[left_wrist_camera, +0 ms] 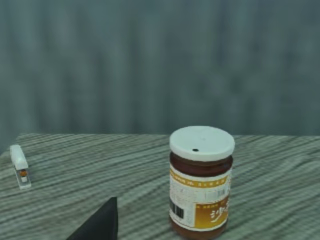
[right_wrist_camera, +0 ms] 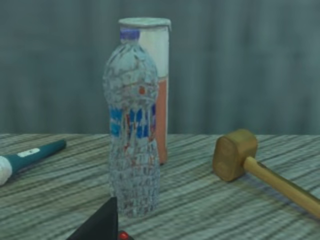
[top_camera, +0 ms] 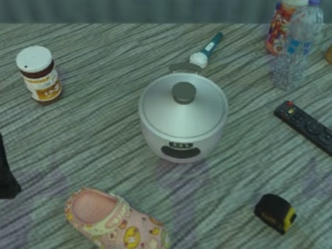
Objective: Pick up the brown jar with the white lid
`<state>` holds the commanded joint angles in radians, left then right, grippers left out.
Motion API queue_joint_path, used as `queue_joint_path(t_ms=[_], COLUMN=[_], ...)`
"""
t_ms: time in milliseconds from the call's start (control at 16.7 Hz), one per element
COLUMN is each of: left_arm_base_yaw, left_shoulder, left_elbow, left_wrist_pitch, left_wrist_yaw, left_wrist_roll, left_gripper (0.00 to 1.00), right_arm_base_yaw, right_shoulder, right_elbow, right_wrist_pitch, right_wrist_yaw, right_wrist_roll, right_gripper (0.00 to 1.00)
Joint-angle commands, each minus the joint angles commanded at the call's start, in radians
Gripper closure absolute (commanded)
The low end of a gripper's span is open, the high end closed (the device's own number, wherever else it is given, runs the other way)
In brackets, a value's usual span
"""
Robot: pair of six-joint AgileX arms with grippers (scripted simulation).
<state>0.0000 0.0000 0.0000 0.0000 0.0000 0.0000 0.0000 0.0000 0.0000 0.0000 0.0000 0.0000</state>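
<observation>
**Jar standing untouched at far left**

The brown jar with the white lid (top_camera: 39, 74) is standing upright at the table's far left, well left of the silver pot (top_camera: 182, 117). The left gripper (top_camera: 7, 174) is sitting at the left edge, nearer than the jar, touching nothing; how far its fingers are spread, I cannot tell.

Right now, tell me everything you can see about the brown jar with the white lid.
The brown jar with the white lid is a small cylinder, seemingly glass, with dark brown contents. Its round white lid is on and has a tiny dark dot on top. A white and orange-brown label with a barcode wraps its body. It stands upright on the striped table, near the far left corner. Nothing touches it; no gripper is around it.
</observation>
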Motion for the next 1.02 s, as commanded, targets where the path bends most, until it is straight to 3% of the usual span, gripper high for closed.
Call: queue_joint_path(t_ms=[240, 540, 1020], left_arm_base_yaw=[0.0, -0.007, -0.031], left_shoulder=[0.025, 0.248, 0.851], left_elbow=[0.016, 0.179, 0.856], left_wrist_pitch=[-0.022, -0.195, -0.567], left_wrist_yaw=[0.002, 0.027, 0.089], left_wrist_roll=[0.003, 0.032, 0.137], left_gripper=[0.0, 0.0, 0.0], right_arm_base_yaw=[0.0, 0.0, 0.0], right_shoulder=[0.0, 0.0, 0.0], right_elbow=[0.0, 0.0, 0.0], right_wrist_pitch=[0.0, 0.0, 0.0], right_wrist_yaw=[0.0, 0.0, 0.0], right_wrist_roll=[0.0, 0.0, 0.0], right_gripper=[0.0, 0.0, 0.0])
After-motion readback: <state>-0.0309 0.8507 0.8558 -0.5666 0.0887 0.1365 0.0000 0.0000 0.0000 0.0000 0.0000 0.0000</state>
